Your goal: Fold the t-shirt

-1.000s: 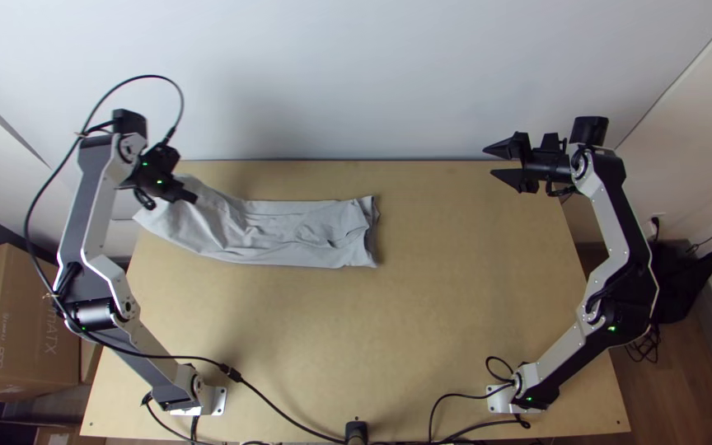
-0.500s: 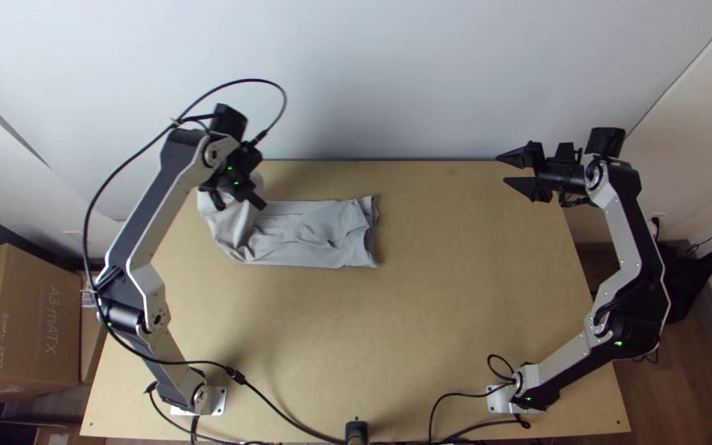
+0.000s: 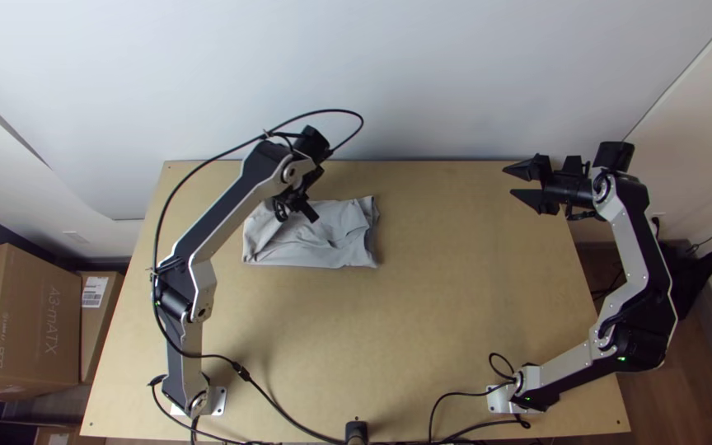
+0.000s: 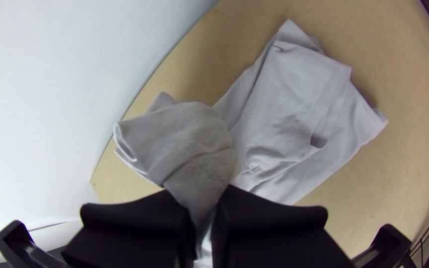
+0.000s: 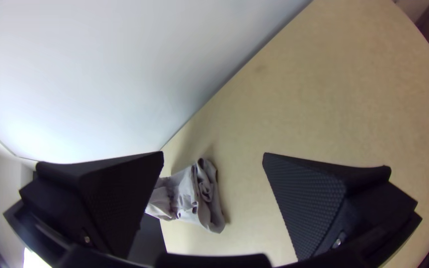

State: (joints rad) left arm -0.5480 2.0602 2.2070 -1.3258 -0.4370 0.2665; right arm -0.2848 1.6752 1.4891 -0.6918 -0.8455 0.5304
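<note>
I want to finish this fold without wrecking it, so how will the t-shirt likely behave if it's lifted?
The t-shirt is probably floppy, since it bunches where the left hand pinches it. It looks thin, so likely light. Its layers might slip apart, as they lie loosely over one another with uneven edges.

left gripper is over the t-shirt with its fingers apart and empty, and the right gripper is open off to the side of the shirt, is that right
Not quite: the left gripper is shut on part of the t-shirt, as the left wrist view shows. The right gripper is indeed open, off to the shirt's side.
</note>
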